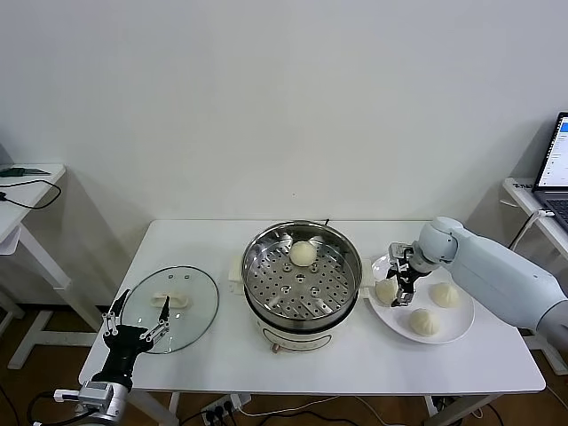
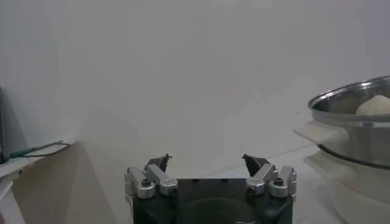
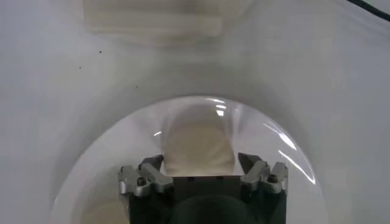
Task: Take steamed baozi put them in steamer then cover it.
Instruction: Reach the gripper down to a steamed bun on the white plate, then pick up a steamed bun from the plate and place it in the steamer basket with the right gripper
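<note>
The shiny steamer [image 1: 259,257] stands mid-table with one baozi [image 1: 303,253] on its perforated tray. Three more baozi lie on a white plate [image 1: 453,330] to its right: one at the near edge [image 1: 423,321], one at the right [image 1: 445,295], and the leftmost [image 1: 383,291]. My right gripper [image 1: 398,293] is lowered over that leftmost bun. In the right wrist view the bun [image 3: 198,143] sits between the open jaws of that gripper [image 3: 200,161], with a small gap on one side. My left gripper [image 1: 136,315] hangs open at the table's front left, holding nothing [image 2: 207,159].
A round glass lid [image 1: 191,315] with a white handle lies flat on the table left of the steamer, just beyond the left gripper. The steamer's rim [image 2: 353,100] and its bun [image 2: 375,106] show in the left wrist view. A laptop [image 1: 555,169] stands on a side table at far right.
</note>
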